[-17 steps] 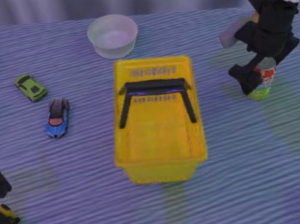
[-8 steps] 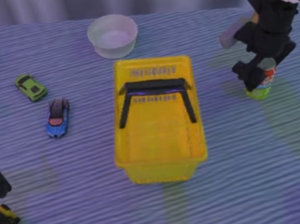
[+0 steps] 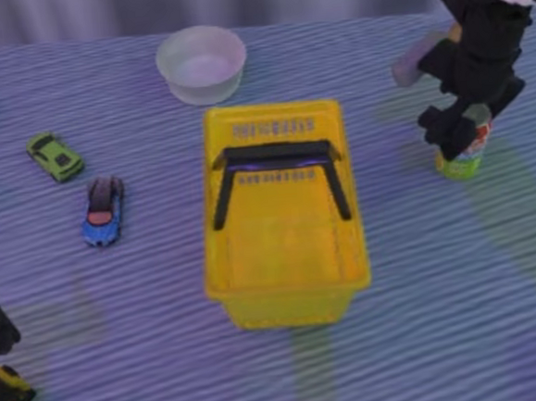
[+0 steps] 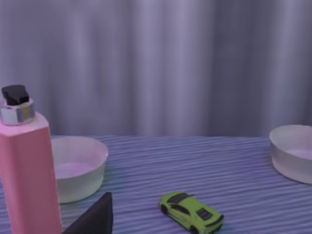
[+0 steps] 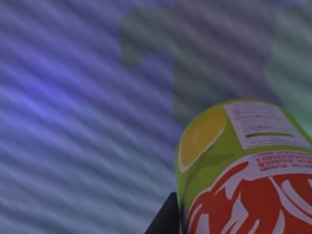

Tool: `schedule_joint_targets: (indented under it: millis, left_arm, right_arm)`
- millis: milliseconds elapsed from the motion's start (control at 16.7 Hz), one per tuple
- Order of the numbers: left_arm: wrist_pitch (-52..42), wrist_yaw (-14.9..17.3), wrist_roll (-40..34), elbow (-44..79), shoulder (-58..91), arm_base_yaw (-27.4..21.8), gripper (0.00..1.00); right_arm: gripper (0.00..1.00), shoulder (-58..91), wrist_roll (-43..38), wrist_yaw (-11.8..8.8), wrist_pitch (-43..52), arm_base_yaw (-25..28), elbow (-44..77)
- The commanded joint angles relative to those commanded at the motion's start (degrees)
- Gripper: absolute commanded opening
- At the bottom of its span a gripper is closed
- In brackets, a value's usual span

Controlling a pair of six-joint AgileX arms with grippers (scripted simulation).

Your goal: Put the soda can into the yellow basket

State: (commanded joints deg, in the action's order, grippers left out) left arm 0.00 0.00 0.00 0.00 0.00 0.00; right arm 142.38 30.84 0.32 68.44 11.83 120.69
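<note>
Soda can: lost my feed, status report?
Right gripper shut on soda can, right of yellow basket. Left arm parked at table's left edge. Path to basket clear.

Reaching down from the far right corner of the top view, right arm black and steeply angled, right gripper (image 3: 459,130) clamping its fingers around the soda can (image 3: 466,150). Sitting parked at the left edge, left arm showing only as a dark shape.
</note>
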Motion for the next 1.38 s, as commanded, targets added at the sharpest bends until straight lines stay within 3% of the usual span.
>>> schedule_joint_targets:
  millis: [540,720,840,1020,1380]
  left_arm:
    - [0.0,0.0,0.0,0.0,0.0,0.0,1.0]
    - [0.0,0.0,0.0,0.0,0.0,0.0,1.0]
    - [0.0,0.0,0.0,0.0,0.0,0.0,1.0]
    - [0.0,0.0,0.0,0.0,0.0,0.0,1.0]
    - [0.0,0.0,0.0,0.0,0.0,0.0,1.0]
  right_arm:
    - [0.0,-0.07,-0.08,0.0,0.02,-0.16,0.02]
    - [0.0,-0.37,-0.95,-2.21,-3.33,0.23,-1.11]
    - [0.0,-0.86,-2.37,-5.37,-8.36,0.64,-2.78]
    - [0.0,-2.13,-5.6,-12.08,-19.71,1.34,-6.54]
    - [0.0,-5.96,-14.58,-29.93,-52.22,3.09,-17.5]
